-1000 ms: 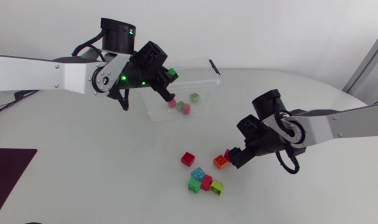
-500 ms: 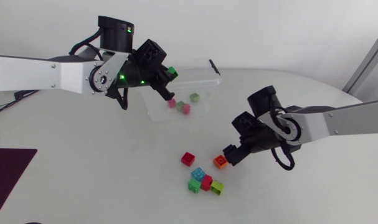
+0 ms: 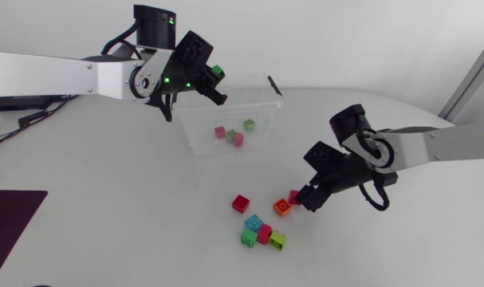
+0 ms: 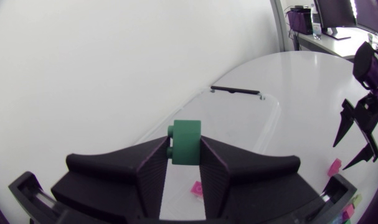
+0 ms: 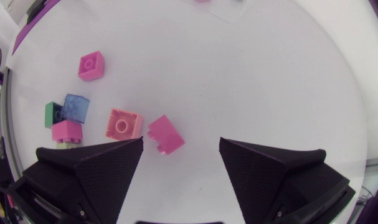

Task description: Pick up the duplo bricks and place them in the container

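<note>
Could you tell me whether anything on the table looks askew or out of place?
Only slightly: the red brick by the right pincer seems tipped on its side, stud pointing sideways. Other bricks stand out too, such as the orange one, which is upside down.

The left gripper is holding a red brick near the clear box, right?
Not quite. The brick is green, not red. The left wrist view shows it pinched between the fingers of the left gripper, near the clear box.
</note>
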Robot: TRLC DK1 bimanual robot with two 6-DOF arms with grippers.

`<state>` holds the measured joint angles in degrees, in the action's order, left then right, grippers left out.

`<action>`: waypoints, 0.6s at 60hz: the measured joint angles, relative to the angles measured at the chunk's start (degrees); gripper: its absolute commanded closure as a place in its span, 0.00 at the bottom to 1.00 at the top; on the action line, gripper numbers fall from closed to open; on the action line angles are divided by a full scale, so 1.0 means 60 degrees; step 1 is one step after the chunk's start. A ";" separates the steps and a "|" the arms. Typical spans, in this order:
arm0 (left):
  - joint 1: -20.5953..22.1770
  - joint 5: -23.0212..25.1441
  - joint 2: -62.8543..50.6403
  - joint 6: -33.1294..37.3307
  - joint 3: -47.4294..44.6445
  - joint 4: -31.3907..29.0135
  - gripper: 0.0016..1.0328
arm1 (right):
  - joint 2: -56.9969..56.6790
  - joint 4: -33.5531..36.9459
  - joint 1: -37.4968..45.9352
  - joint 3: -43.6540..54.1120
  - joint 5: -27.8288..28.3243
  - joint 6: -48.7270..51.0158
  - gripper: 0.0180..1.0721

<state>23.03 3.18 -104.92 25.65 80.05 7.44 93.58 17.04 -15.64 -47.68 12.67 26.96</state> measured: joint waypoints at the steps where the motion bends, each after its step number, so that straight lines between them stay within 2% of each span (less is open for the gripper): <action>1: 0.0000 -0.0058 -0.0069 -0.0040 0.0051 0.0000 0.87 | -0.0018 0.0051 0.0004 0.0000 0.0022 0.0127 0.16; 8: 0.0004 -0.0441 -0.0696 -0.0412 0.0521 -0.0011 0.83 | -0.0106 0.0426 0.0004 -0.0022 0.0171 0.1246 0.16; 10: 0.0004 -0.0576 -0.0852 -0.0572 0.0652 -0.0040 0.77 | -0.0106 0.0433 0.0004 -0.0025 0.0175 0.1504 0.16; 12: 0.0000 -0.0627 -0.0969 -0.0743 0.0783 -0.0102 0.64 | -0.0102 0.0463 0.0004 -0.0058 0.0175 0.1668 0.16; 17: 0.0000 -0.0688 -0.1191 -0.1158 0.1071 -0.0488 0.21 | -0.0022 0.0619 0.0004 -0.0233 0.0171 0.2102 0.16; 18: -0.0004 -0.0692 -0.1224 -0.1308 0.1126 -0.0539 0.19 | 0.0018 0.0652 0.0004 -0.0284 0.0175 0.2200 0.16; 19: -0.0011 -0.0696 -0.1239 -0.1351 0.1151 -0.0557 0.08 | 0.0058 0.0674 0.0004 -0.0331 0.0175 0.2280 0.16; 21: -0.0011 -0.0754 -0.1253 -0.1541 0.1169 -0.0616 0.04 | 0.0146 0.0685 0.0000 -0.0419 0.0175 0.2433 0.16; 32: -0.0062 -0.0867 -0.1009 -0.2036 0.0918 -0.0696 0.04 | 0.1009 0.0965 0.0000 -0.0991 0.0171 0.3220 0.16; 36: -0.0076 -0.0831 -0.0499 -0.2062 0.0379 -0.0681 0.04 | 0.1268 0.1126 0.0000 -0.1169 0.0175 0.3439 0.20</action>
<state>22.57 -1.80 -107.92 13.28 82.32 3.36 101.19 23.79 -15.64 -54.70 13.72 47.59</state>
